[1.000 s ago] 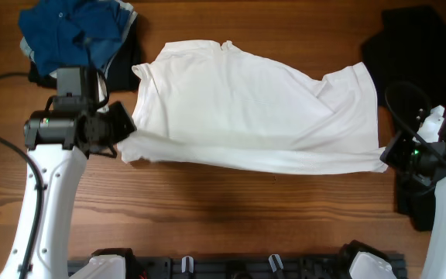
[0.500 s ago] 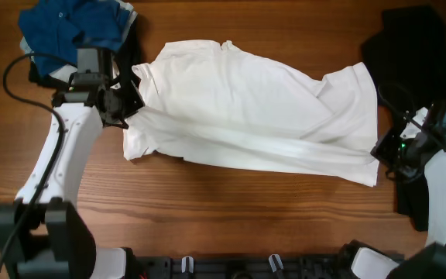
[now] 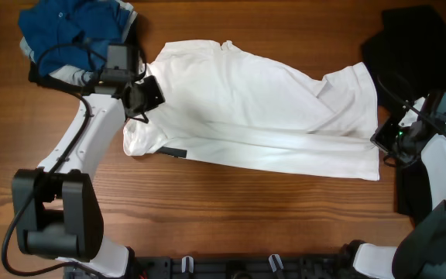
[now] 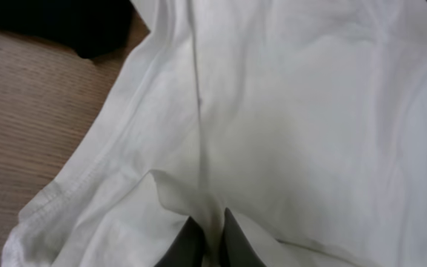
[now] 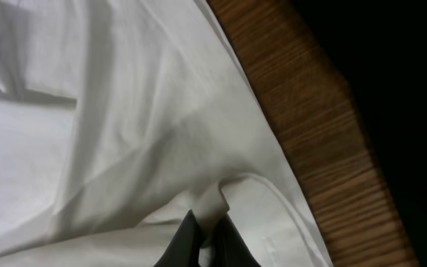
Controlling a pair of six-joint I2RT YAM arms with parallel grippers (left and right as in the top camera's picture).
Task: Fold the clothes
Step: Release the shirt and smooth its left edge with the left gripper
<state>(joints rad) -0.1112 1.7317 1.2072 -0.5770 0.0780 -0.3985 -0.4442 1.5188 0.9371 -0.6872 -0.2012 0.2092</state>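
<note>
Cloth sat pinched in my left gripper (image 4: 207, 237), whose two fingers stood nearly together on a raised fold of the white T-shirt (image 3: 262, 108). My right gripper (image 5: 207, 231) was closed the same way on the rolled hem at the shirt's other end, right where the fabric met bare wood.

From above, the T-shirt lay spread across the middle of the table (image 3: 207, 217), its long axis running left to right from one gripper to the other. My left gripper was over the shirt's left end, toward the far edge. My right gripper held the right edge a little beyond the near right corner, so the doubled strip of cloth between them ran at a slant.

The blue shirt (image 3: 68, 31) was heaped at the far left corner just behind my left arm, and the black garments (image 3: 409, 46) lay at the far right.

I judged that the next move was to let go. Both grippers were about to open and leave the fold where it lay.
</note>
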